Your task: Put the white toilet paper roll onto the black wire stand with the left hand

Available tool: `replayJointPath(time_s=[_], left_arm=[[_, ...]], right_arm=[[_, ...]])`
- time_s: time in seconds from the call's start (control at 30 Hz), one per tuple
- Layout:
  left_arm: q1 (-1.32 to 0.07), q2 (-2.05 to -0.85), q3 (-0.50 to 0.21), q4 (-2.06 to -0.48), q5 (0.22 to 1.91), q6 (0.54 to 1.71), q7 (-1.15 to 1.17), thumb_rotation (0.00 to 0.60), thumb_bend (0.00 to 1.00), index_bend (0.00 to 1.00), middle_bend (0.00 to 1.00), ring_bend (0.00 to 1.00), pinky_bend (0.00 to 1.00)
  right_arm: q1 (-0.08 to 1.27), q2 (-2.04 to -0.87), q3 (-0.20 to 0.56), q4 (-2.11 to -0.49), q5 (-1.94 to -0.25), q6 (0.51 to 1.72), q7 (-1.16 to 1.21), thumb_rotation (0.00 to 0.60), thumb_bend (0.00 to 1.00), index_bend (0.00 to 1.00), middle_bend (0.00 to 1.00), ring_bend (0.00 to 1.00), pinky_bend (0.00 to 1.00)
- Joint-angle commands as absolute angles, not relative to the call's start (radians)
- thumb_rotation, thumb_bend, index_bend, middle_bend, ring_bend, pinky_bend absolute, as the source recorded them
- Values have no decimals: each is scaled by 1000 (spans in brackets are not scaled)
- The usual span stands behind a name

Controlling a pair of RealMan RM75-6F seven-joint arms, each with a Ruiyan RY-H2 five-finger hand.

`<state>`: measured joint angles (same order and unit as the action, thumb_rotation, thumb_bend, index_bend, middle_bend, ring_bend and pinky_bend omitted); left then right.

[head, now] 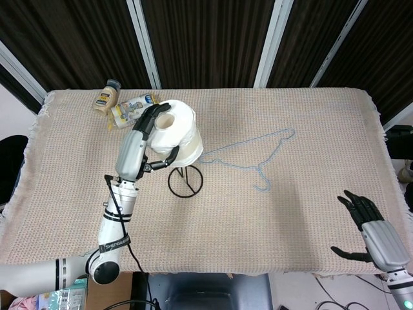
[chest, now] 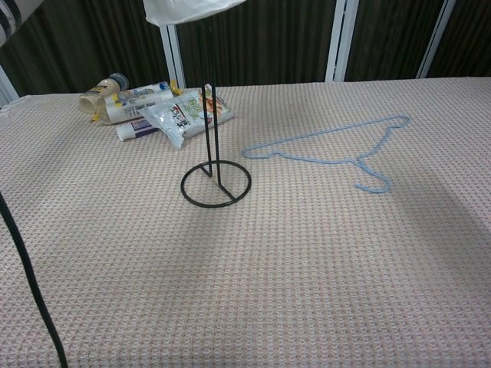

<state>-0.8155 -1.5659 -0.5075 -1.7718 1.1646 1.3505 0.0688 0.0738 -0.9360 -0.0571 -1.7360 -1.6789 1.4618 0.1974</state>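
My left hand (head: 147, 132) grips the white toilet paper roll (head: 179, 135) in the air, its hollow core facing up. The roll hangs right above the top of the black wire stand (head: 185, 180). In the chest view only the roll's lower edge (chest: 192, 9) shows at the top of the frame, over the stand's upright rod (chest: 208, 100) and ring base (chest: 215, 185). My right hand (head: 374, 226) rests open at the table's near right corner, far from the stand.
A blue wire hanger (head: 250, 155) lies right of the stand. Behind the stand at the far left sit a jar (head: 106, 97), tubes (chest: 138, 102) and a snack packet (chest: 184, 113). A black cable (chest: 31, 284) hangs at the left edge.
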Motion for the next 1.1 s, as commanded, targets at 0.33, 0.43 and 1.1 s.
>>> replayJointPath(time_s=[0.33, 0.43, 1.1], left_arm=[[-835, -1602, -490, -1748, 1163, 1355, 120, 600, 709, 132, 357, 507, 998], [-840, -1611, -488, -1739, 1164, 1356, 124, 600, 706, 132, 358, 507, 998], [-825, -1555, -456, -1769, 1112, 1286, 169, 600, 454, 0, 0, 0, 120]], right_arm=[[50, -916, -75, -1725, -1732, 1524, 240, 600, 116, 0, 0, 0, 0], [43, -913, -75, -1721, -1735, 1540, 251, 600, 116, 0, 0, 0, 0], [44, -932, -65, -1720, -1717, 1531, 222, 600, 117, 0, 0, 0, 0]])
